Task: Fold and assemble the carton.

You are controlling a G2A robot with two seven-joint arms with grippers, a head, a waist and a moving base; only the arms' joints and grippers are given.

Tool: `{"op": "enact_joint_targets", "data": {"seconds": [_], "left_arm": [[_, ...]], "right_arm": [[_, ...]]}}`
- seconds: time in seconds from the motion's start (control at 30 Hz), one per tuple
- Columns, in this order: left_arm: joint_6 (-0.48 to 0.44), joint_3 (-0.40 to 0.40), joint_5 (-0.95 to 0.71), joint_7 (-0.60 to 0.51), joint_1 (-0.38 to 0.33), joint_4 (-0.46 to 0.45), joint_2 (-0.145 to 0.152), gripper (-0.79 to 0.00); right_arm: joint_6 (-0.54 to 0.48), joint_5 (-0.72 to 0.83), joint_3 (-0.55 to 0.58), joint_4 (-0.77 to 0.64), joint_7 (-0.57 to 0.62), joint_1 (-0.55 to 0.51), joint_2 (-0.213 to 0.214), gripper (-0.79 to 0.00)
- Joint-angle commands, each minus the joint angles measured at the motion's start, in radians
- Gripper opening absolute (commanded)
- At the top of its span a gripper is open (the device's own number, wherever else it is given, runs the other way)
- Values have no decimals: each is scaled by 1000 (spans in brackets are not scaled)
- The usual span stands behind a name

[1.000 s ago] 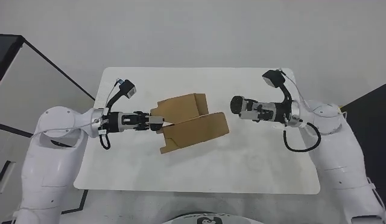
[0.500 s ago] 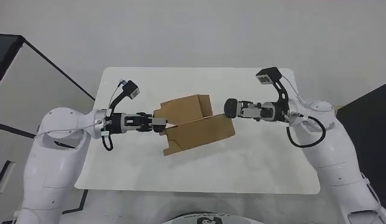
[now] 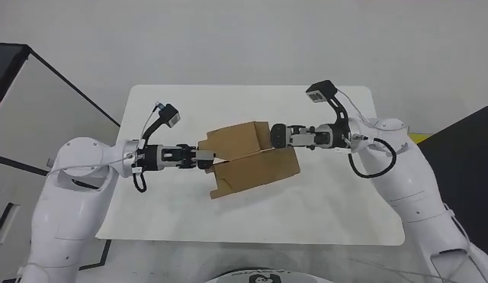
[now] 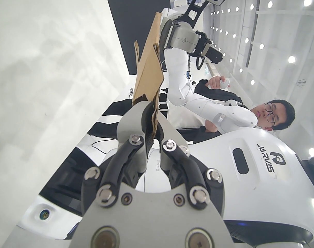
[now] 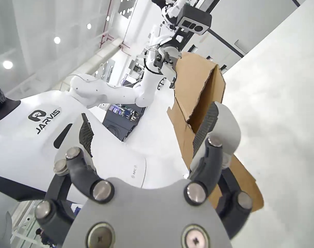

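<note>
moved: right gripper (image 3: 279,136) came in to the carton (image 3: 248,161) edge, jaws spread wide
left gripper (image 3: 204,158): clamped on its other end
carton: half-flat, mid table (image 3: 328,214)
means: prob ready to grab + pull it open

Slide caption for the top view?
Left tool clamps one end of the partly folded carton over the white table; right tool, open, sits at the opposite end.
</note>
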Motion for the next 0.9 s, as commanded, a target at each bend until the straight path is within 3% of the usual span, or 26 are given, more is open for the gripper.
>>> {"op": "enact_joint_targets", "data": {"seconds": [0.0, 0.3, 0.87], "left_arm": [[0, 2, -12, 1, 0, -1, 1, -785], [0, 17, -41, -10, -9, 1, 7, -785], [-9, 36, -48, 16, -22, 12, 17, -785]], "right_arm": [[-7, -9, -13, 10, -4, 10, -3, 0], [-27, -39, -55, 40, -22, 40, -13, 0], [-6, 54, -104, 114, 9, 72, -31, -145]]}}
